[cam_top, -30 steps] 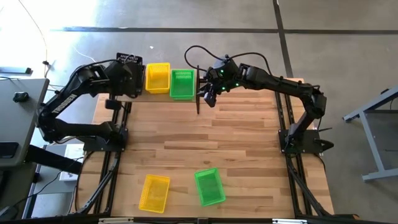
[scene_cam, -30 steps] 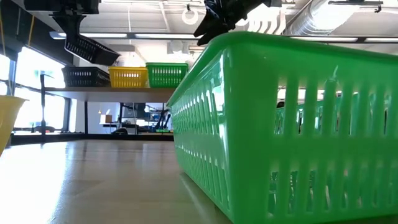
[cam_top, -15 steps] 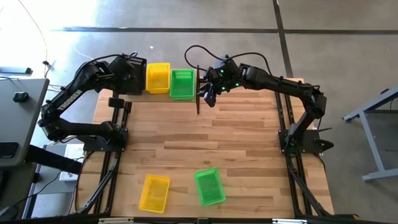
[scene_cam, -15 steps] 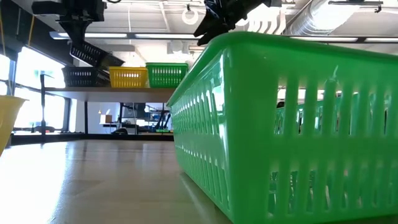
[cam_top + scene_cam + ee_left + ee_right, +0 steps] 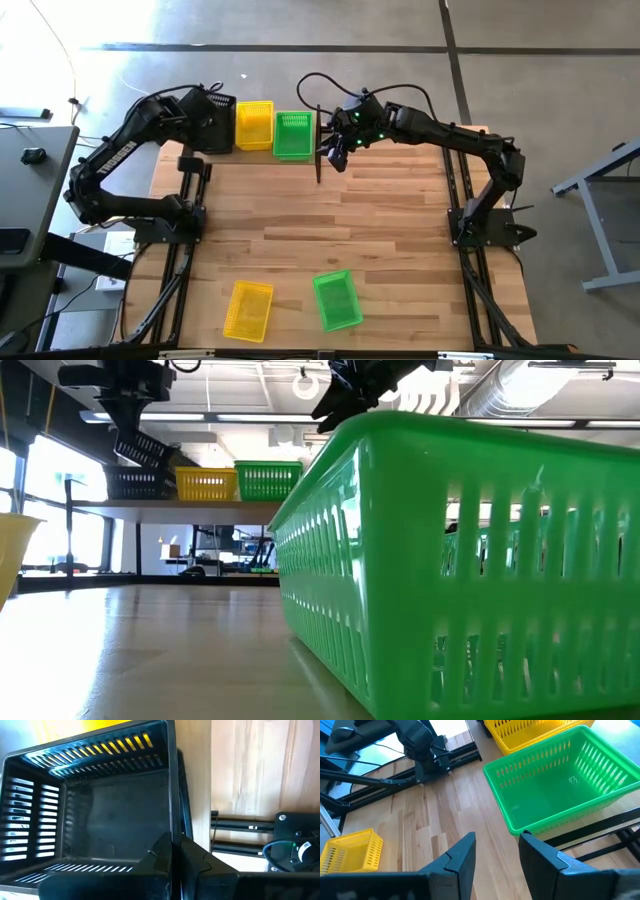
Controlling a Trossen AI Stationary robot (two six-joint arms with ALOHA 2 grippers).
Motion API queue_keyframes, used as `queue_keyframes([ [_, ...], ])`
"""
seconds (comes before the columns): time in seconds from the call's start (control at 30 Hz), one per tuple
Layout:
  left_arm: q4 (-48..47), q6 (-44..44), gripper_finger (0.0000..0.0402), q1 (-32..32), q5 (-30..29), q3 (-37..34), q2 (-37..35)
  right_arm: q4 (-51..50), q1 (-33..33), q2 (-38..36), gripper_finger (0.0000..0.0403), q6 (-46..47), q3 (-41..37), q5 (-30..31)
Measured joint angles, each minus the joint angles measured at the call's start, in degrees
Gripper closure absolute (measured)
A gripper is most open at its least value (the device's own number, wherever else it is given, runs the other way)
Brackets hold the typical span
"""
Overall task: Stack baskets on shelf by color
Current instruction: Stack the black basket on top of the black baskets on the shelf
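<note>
The black basket (image 5: 140, 450), pinched by the left tool (image 5: 175, 852), has dropped nearer the shelf (image 5: 190, 506).

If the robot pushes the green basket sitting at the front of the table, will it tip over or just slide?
Probably it slides. The green basket sits flat on the smooth wooden table and is low and wide, so tipping looks unlikely. Its thin slotted plastic walls suggest that it is light and a bit bendy, so a push up high might flex the rim.
</note>
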Motion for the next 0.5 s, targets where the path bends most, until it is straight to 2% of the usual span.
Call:
queue_keyframes([
  [0.23,0.0,-0.1,0.0394,3.1,2.9,0.0,0.0,0.0,0.0,0.0,0.0268,0.0,0.0,0.0],
  [0.5,1.5,-2.2,0.0342,3.9,2.8,0.0,0.0,0.0,0.0,0.0,0.0268,0.0,0.0,0.0],
])
